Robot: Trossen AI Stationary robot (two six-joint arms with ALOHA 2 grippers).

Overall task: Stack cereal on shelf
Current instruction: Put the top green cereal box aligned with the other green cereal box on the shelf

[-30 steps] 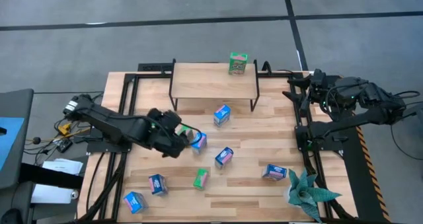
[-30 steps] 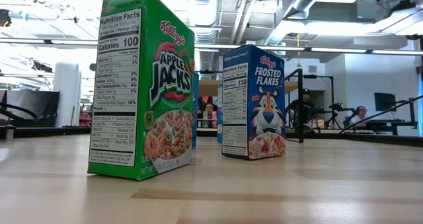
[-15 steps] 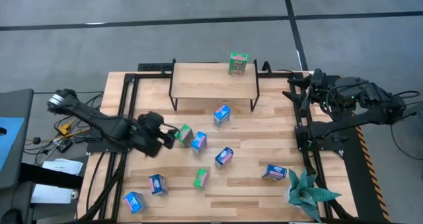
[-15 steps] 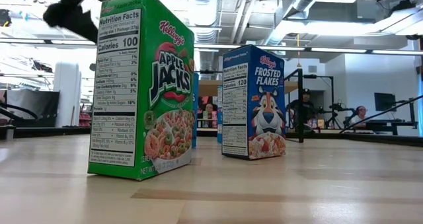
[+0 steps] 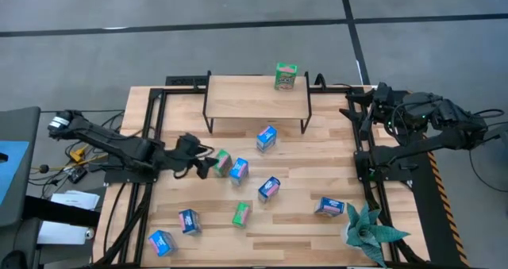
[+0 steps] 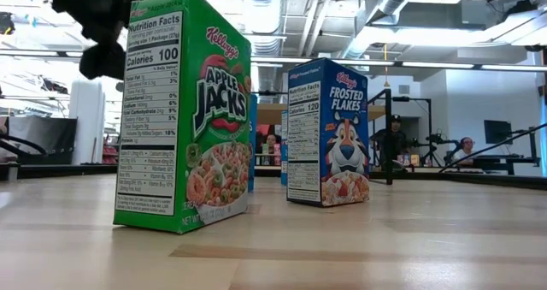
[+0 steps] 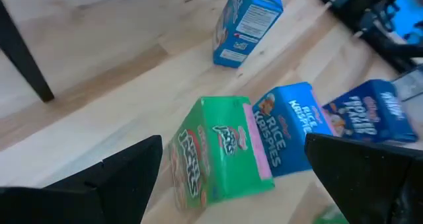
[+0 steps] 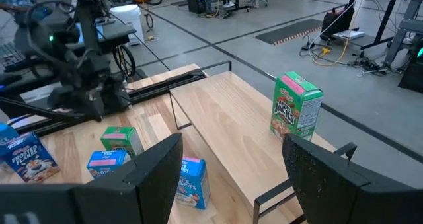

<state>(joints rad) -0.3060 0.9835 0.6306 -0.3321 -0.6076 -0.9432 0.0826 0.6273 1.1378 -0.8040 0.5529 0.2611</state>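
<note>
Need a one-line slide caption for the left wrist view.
Left tool open, lined up on a green cereal box beside a blue box on the table.

Both arms are matte black and jointed; the left arm [image 5: 119, 148] has a pale end cap, the right arm [image 5: 429, 122] carries looped cables.

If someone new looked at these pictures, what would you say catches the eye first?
Probably the small cereal boxes scattered over the table, with a single green Apple Jacks box alone on the shelf at the far edge. Next, the left pincer, open beside a green box and a blue Rice Krispies box. The right pincer waits over the table's back right corner.
</note>
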